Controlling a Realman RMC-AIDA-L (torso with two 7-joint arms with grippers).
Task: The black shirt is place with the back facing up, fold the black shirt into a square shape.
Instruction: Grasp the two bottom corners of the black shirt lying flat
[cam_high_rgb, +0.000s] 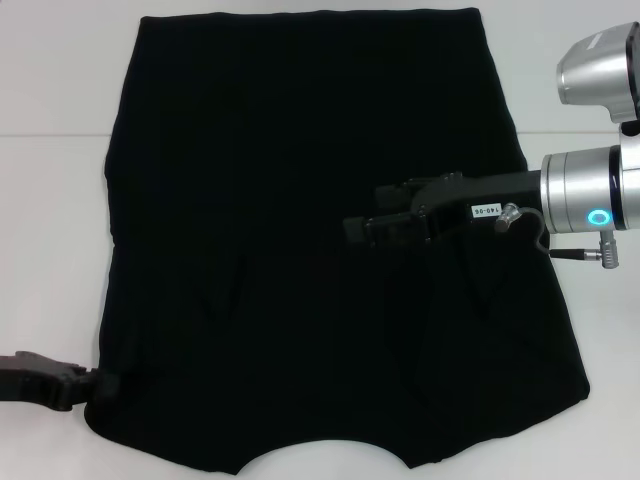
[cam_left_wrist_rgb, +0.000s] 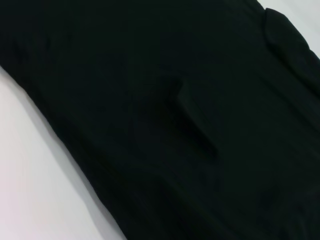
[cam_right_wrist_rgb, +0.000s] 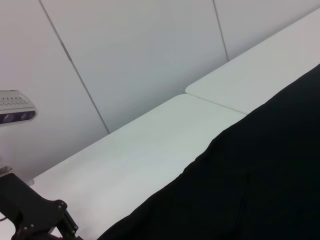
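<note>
The black shirt (cam_high_rgb: 300, 180) lies flat on the white table (cam_high_rgb: 50, 200) and fills most of the head view, from the top edge down to the bottom. Its curved neckline is at the bottom centre of the frame, and the sides look folded inward. A crease line goes across the cloth near the middle of the frame.

The right claw (cam_high_rgb: 362, 228) comes in from the right side and is over the middle of the shirt, at the crease line. It is wide open.

The left claw (cam_high_rgb: 108, 384) is in the lower left, at the shirt's edge. Its state I cannot tell
</note>
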